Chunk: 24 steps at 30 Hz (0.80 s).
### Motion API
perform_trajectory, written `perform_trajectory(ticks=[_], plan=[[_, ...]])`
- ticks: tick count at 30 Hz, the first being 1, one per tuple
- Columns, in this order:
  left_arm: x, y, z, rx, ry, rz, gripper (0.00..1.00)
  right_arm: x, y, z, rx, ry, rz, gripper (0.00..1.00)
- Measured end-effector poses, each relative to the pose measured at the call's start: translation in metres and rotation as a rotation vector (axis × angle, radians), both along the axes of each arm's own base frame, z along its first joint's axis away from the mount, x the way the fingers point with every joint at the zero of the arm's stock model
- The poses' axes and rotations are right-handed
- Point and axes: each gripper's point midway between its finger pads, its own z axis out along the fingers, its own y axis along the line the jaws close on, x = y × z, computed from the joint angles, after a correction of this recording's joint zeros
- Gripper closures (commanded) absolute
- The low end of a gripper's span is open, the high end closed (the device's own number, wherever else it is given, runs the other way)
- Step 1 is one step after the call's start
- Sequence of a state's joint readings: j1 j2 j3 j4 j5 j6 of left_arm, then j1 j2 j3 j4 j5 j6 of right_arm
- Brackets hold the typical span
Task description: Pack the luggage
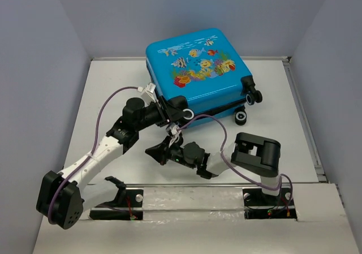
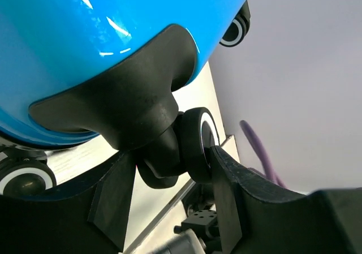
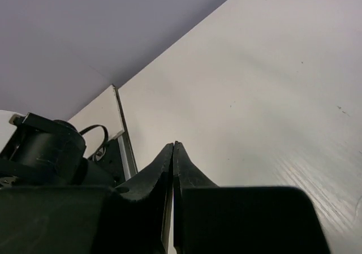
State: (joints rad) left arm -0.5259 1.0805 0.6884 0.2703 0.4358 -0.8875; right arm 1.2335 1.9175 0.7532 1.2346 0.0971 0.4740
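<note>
We count one suitcase [image 1: 195, 67], closed. It lies with its fish print up at the far middle of the table [image 1: 283, 152], its far edge near the back wall [image 1: 186, 16].

We count two arms. The left gripper [image 1: 172, 110] is at the suitcase's near left corner. In its wrist view the fingers [image 2: 226, 192] stand about half apart with one wheel [image 2: 198, 143] clamped between them, and one finger presses the wheel's face. The same view shows two more wheels, one at the far corner [image 2: 235, 30] and one at the lower left [image 2: 22, 177], so we count three there. From above, two wheels [image 1: 253, 97] show on the suitcase's right side.

The right gripper [image 1: 151, 152] hangs just in front of the suitcase, near the left arm's wrist but apart from it. It points left. Its fingers [image 3: 186, 177] are pressed tip to tip with nothing between them, over bare table.

We count two purple cables, one looping along each arm [image 1: 102, 115]. The right arm's cable [image 1: 223, 135] arcs close to the suitcase's near edge.
</note>
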Motion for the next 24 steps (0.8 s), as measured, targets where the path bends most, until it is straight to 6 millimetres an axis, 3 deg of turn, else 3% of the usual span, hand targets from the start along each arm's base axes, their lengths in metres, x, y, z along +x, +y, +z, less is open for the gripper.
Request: perform_trajectory(ticks=[3,5,6,9,10,12,15,17,20,24], plan=[[0.0,0.003,0.004,-0.006,-0.004,0.016,0.94,0.001,-0.003,-0.007,0.006,0.042,-0.009,0.91],[-0.001,0.005,0.004,-0.002,-0.003,0.027,0.94,0.001,-0.021,-0.018,-0.019,0.067,-0.038,0.68],[-0.001,0.006,0.002,0.001,-0.002,0.028,0.94,-0.001,-0.037,-0.026,-0.042,0.085,-0.06,0.43],[-0.003,0.008,-0.006,0.008,0.008,0.031,0.94,-0.007,-0.086,-0.029,-0.097,0.109,-0.127,0.19],[-0.004,0.008,-0.008,0.008,0.008,0.033,0.94,-0.006,-0.101,-0.021,-0.099,0.114,-0.16,0.06],[-0.004,0.009,-0.008,-0.002,-0.004,0.034,0.94,-0.002,-0.121,0.005,-0.096,0.122,-0.223,0.0],[-0.004,0.009,-0.008,-0.013,-0.015,0.038,0.94,0.005,-0.148,0.054,-0.054,0.102,-0.296,0.0],[-0.004,0.01,-0.008,-0.019,-0.021,0.044,0.94,0.014,-0.162,0.074,-0.049,0.087,-0.329,0.0],[-0.004,0.011,-0.008,-0.024,-0.023,0.047,0.94,0.036,-0.177,0.086,-0.082,0.064,-0.384,0.0],[-0.005,0.011,-0.009,-0.037,-0.029,0.052,0.94,0.064,-0.182,0.095,-0.157,0.038,-0.423,0.0]])
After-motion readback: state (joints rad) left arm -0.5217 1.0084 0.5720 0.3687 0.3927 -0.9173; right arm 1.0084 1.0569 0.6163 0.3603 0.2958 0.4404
